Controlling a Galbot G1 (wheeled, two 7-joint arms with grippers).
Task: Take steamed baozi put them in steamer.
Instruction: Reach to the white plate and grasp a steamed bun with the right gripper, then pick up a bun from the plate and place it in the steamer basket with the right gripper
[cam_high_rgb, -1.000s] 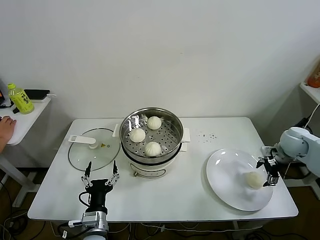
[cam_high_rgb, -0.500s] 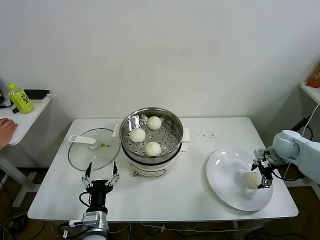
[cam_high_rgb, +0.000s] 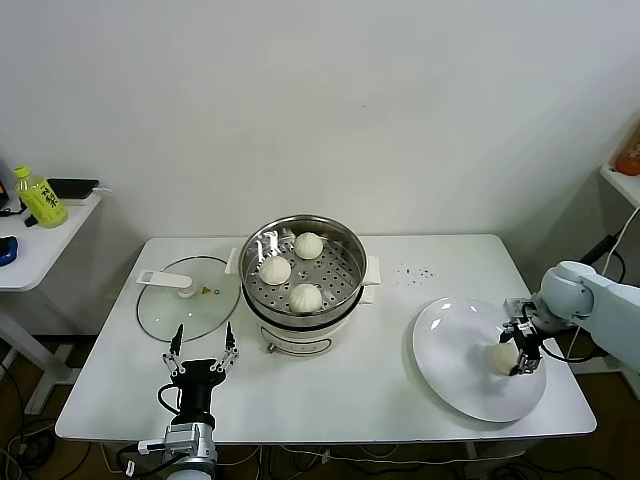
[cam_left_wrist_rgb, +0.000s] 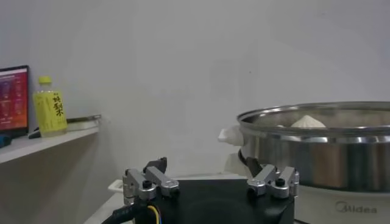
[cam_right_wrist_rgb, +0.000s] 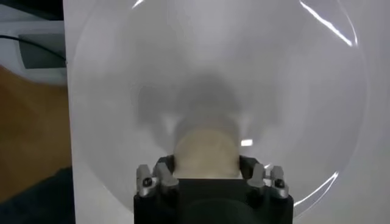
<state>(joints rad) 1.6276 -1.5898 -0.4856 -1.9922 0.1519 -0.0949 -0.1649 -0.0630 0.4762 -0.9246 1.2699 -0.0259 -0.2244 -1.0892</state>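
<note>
Right wrist view: right gripper (cam_right_wrist_rgb: 205, 167) now seemingly closing on last baozi (cam_right_wrist_rgb: 204, 153) on plate (cam_right_wrist_rgb: 304, 91); earlier spread.

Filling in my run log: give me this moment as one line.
right gripper: closing on last baozi on plate | steamer: three buns | left gripper: open, parked by lid

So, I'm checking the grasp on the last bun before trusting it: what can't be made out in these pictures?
- Right end effector on baozi, head view: contact too small to judge.
- Right wrist view: the end effector's body hides the baozi's near side.
- Left wrist view: steamer wall hides its buns, except one top.
</note>
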